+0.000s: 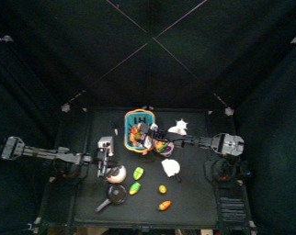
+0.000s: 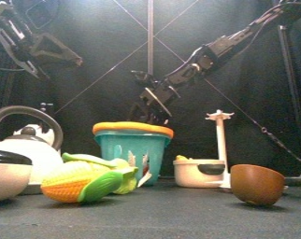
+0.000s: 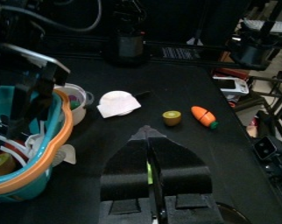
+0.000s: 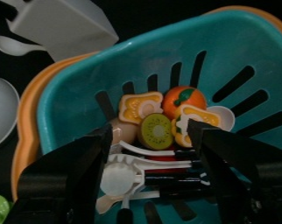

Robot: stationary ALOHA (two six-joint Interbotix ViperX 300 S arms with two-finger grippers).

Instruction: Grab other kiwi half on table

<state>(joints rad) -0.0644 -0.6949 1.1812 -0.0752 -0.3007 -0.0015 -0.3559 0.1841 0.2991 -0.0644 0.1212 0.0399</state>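
Note:
A kiwi half (image 3: 172,116) lies cut side up on the black table (image 3: 225,166), next to a carrot (image 3: 203,116); in the top view this kiwi half (image 1: 163,190) is at the front middle. Another kiwi half (image 4: 155,129) lies in the teal basket (image 4: 214,52) among other toy foods. My right gripper (image 4: 153,153) is open just above it, a jaw on each side, not touching; it hangs over the basket (image 1: 141,124) in the top view. My left gripper (image 3: 150,171) is shut, high beside the basket, well short of the table's kiwi half.
A white cloth-like piece (image 3: 117,103) lies between basket and kiwi. A kettle (image 2: 22,135), toy corn (image 2: 78,182) and the table's kiwi half stand along the front, and a white utensil holder (image 2: 203,170) stands at the back, right of the basket. A green fruit (image 1: 138,173) and a pan (image 1: 114,195) lie near the left arm.

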